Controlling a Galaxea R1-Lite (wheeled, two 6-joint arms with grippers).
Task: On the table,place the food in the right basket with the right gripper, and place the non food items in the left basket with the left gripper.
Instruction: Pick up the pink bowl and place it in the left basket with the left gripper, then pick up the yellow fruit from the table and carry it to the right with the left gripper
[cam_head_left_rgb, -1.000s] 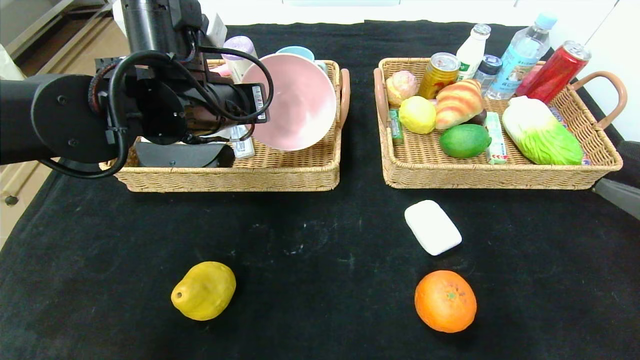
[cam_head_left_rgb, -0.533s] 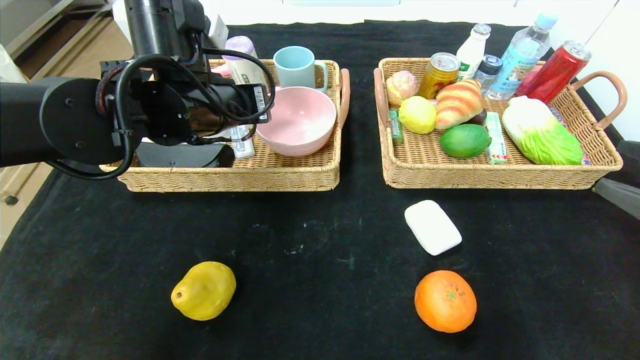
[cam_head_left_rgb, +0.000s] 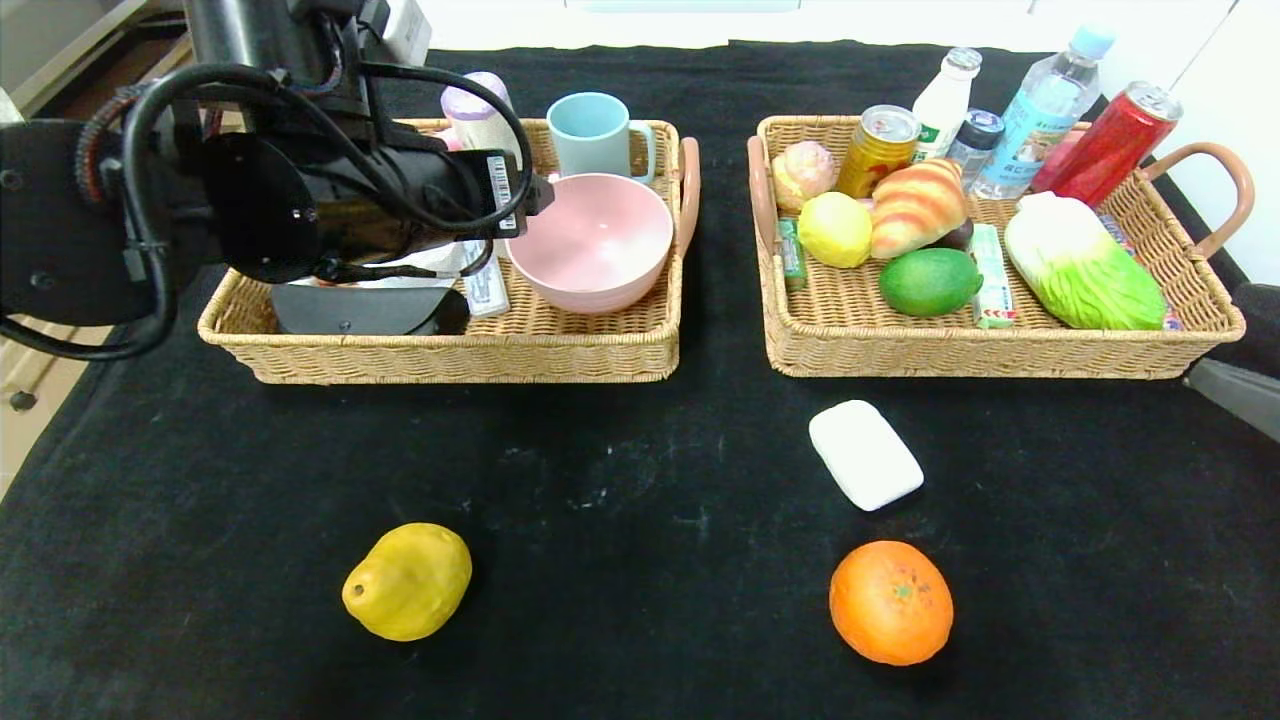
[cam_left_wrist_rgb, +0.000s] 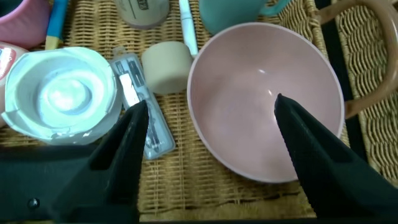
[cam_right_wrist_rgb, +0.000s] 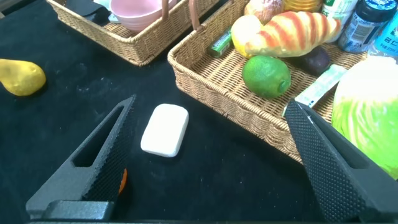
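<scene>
One pink bowl (cam_left_wrist_rgb: 264, 118) sits beyond the left end effector's (cam_left_wrist_rgb: 211, 134) spread fingers.

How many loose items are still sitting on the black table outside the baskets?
3: the yellow pear-shaped fruit front left, the orange front right, and the white bar just behind the orange, before the right basket. None looks hidden.

Two tan woven wicker baskets (cam_head_left_rgb: 560, 345) sit on a matt black cloth-draped table (cam_head_left_rgb: 620, 480); inside the left one a smooth, faintly glossy pale-pink round bowl (cam_head_left_rgb: 592, 240).
</scene>
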